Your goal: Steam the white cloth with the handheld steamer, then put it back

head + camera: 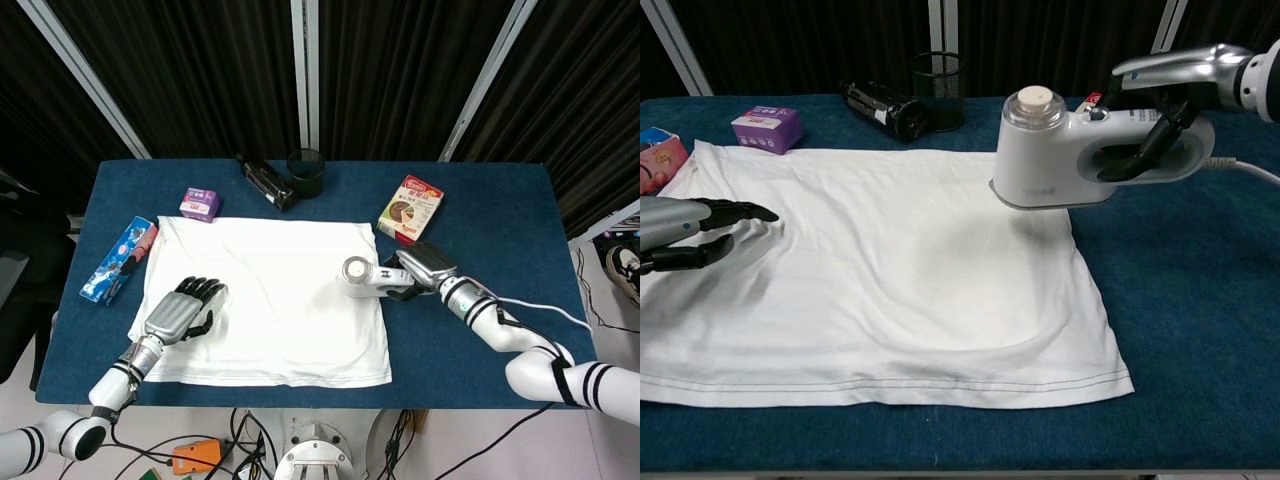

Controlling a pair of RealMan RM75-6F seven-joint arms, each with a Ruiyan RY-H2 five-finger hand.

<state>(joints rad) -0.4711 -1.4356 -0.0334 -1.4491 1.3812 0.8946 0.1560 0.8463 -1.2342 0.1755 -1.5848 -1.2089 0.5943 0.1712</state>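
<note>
A white cloth lies spread flat over the middle of the blue counter, with a few soft wrinkles and its hem running along the near edge.

The right hand grips the handle of the white steamer, fingers wrapped through the handle loop. The steamer is lifted clear of the counter and hangs over the cloth's 3 o'clock edge, its flat face turned down and its round cap up. A shadow falls on the cloth just beneath it. A white cord trails from the steamer's rear toward 3 o'clock.

The left hand holds nothing. It rests palm down on the cloth's 9 o'clock side, dark fingers stretched out flat and slightly apart, pointing toward 1 o'clock in the head view.

Beyond the cloth, at 12 o'clock, stand a black mesh cup and, just beside it, a dark bottle lying on its side. A small purple box sits at 11 o'clock, close to the cloth's corner. A blue and pink packet lies at 9 o'clock, off the cloth. A red and white box sits at 2 o'clock, near the cloth's far corner.
</note>
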